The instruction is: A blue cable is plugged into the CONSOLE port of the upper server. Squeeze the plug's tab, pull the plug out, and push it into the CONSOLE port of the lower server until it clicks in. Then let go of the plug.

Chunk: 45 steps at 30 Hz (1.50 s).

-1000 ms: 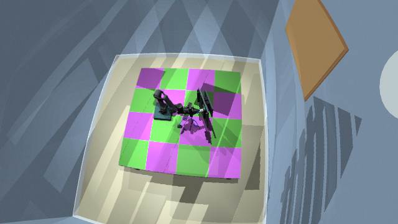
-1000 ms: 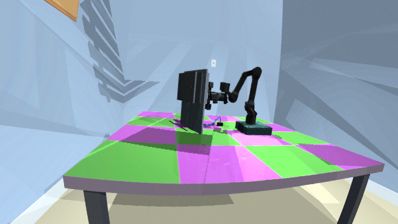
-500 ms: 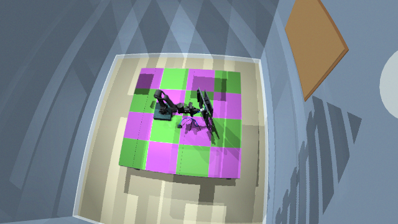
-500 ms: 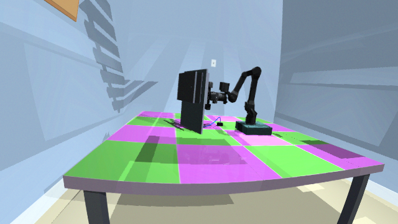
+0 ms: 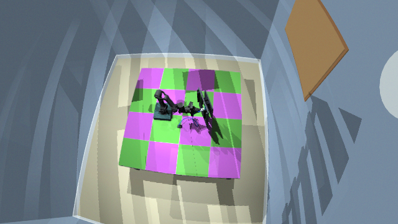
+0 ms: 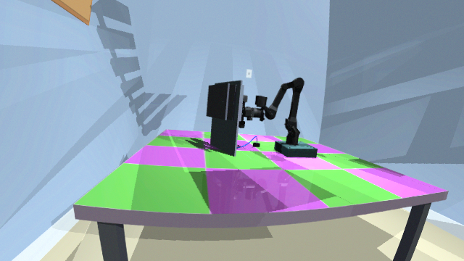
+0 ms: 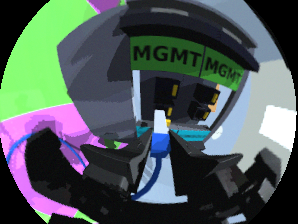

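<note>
The blue plug (image 7: 160, 144) with its clear front end is between the fingertips of my gripper (image 7: 160, 131) (image 5: 199, 110) (image 6: 243, 112), which is shut on it. The clear end points at the lower left socket (image 7: 164, 107) under the green MGMT label (image 7: 166, 56); whether it is inside the socket is hidden. The blue cable (image 7: 156, 177) (image 5: 186, 117) (image 6: 251, 141) bends down from the plug toward the table. The dark upright server rack (image 5: 208, 102) (image 6: 223, 134) stands in front of my gripper. I cannot tell the two servers apart, and no CONSOLE label is readable.
A small black box (image 5: 180, 126) (image 6: 256, 144) at the cable's other end lies on the checkered table (image 5: 161, 157) (image 6: 163, 188). More dark sockets (image 7: 206, 93) are to the right in the wrist view. A teal strip (image 7: 189, 134) runs below them, close to the fingers.
</note>
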Tool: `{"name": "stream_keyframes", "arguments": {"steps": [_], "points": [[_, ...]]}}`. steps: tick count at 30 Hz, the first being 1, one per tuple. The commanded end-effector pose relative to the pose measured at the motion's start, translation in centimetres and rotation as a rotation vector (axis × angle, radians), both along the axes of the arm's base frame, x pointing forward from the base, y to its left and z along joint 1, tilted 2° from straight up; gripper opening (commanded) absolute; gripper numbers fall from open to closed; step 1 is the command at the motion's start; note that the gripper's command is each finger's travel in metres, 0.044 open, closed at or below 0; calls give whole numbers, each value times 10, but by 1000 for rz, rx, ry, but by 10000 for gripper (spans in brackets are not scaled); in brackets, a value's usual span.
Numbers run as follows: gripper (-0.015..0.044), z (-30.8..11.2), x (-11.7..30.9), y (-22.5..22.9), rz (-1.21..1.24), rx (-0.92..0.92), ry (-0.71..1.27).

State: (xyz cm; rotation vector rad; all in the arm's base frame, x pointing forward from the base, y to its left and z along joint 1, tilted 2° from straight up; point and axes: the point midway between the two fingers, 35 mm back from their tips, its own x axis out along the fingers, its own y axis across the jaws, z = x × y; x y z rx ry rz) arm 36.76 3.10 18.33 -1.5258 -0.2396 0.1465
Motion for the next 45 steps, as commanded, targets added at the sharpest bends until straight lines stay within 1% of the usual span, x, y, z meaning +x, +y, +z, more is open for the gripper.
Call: {"name": "stream_keyframes", "arguments": {"steps": [1, 45], "points": [[0, 2, 2, 2, 0, 2, -6], [0, 3, 10, 9, 0, 4, -8]]}}
